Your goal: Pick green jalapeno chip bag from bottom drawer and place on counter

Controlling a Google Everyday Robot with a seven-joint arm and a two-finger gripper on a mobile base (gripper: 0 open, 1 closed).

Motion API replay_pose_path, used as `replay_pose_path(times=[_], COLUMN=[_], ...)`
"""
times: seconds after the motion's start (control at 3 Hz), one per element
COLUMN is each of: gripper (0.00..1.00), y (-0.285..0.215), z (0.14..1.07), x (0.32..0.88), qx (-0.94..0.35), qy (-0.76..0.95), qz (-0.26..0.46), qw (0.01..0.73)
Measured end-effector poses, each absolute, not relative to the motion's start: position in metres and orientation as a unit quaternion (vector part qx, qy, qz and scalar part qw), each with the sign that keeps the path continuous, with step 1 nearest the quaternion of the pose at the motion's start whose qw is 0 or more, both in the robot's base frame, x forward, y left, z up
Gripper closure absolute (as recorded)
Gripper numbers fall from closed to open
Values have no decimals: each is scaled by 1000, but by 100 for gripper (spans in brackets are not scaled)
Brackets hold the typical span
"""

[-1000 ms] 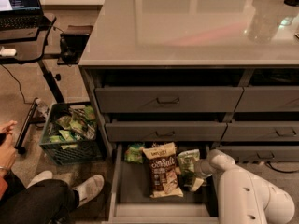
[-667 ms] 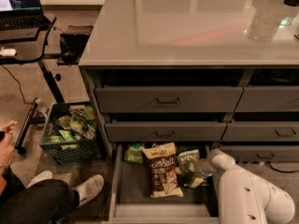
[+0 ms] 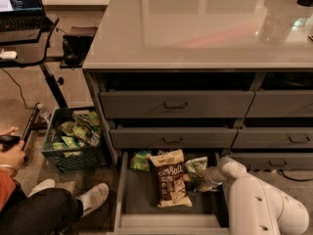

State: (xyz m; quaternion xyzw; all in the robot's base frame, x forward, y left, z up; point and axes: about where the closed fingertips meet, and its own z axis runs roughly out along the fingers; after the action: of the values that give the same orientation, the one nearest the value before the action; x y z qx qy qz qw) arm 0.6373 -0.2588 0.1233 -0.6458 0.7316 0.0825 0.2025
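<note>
The bottom drawer (image 3: 139,197) is pulled open under the grey counter (image 3: 195,28). In it lie a small bright green bag (image 3: 141,160) at the back left, a tall tan-and-brown bag (image 3: 170,179) in the middle, and the pale-green and white jalapeno chip bag (image 3: 196,168) at the right. My gripper (image 3: 206,179) reaches into the drawer from the right, at the jalapeno bag's right edge. My white arm (image 3: 254,202) fills the lower right and hides the drawer's right side.
Two closed grey drawers (image 3: 176,104) with bar handles sit above the open one. A dark crate (image 3: 73,141) of snack bags stands on the floor at left. A person's leg and shoe (image 3: 90,197) lie beside the drawer. A reflection shows on the counter at right.
</note>
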Motion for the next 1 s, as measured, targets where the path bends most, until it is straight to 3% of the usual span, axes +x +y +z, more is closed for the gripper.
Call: replay_pose_path(times=[0.33,0.67,1.0], gripper=[89,100,100], y=[-259,-259,-257], z=[123,123,144], x=[637,637,623], qx=[-646,-646,-649], qy=[732,732,724], qz=[82,83,89], qw=[202,203,215])
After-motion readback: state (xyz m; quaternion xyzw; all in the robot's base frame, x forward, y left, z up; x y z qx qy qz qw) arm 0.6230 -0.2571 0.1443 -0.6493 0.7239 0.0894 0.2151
